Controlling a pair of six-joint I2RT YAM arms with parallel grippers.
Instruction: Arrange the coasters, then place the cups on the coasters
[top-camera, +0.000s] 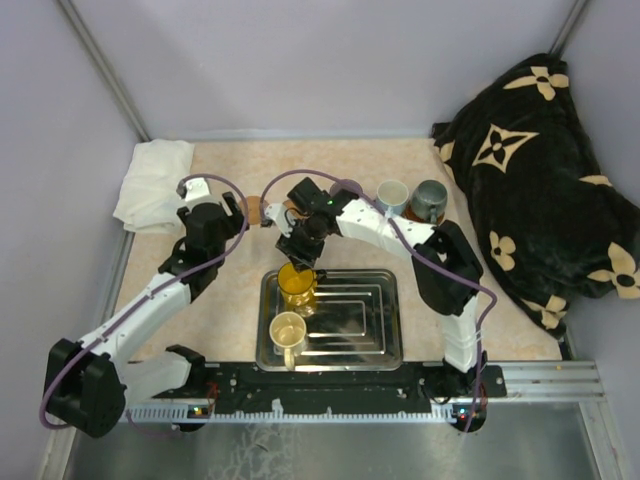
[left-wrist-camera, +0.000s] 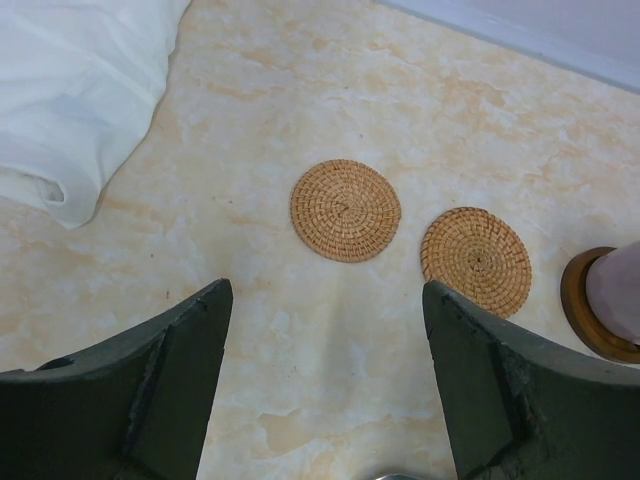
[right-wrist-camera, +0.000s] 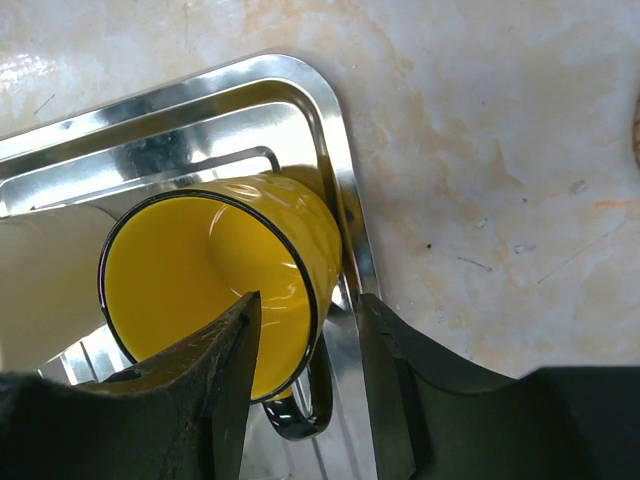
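Top view: yellow mug (top-camera: 296, 283) stands in the tray's (top-camera: 380, 330) 11 o'clock corner, against the raised rim. It is glossy with a dark lip, handle partly hidden. On right gripper (right-wrist-camera: 305, 310), released, fingers straddle the mug wall with gaps either side. On left gripper (left-wrist-camera: 325, 290), spread and empty, fingers hang over bare table (left-wrist-camera: 250, 120). One woven coaster (left-wrist-camera: 345, 210) at 12 o'clock, second coaster (left-wrist-camera: 475, 258) at 2. Purple mug (left-wrist-camera: 615, 285) cut off at 3.

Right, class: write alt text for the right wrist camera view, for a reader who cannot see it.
The right hand straddles the wall of a yellow mug, one dark finger inside it and one outside, with gaps either side. The mug sits in the corner of a shiny steel tray on a pale marbled table.
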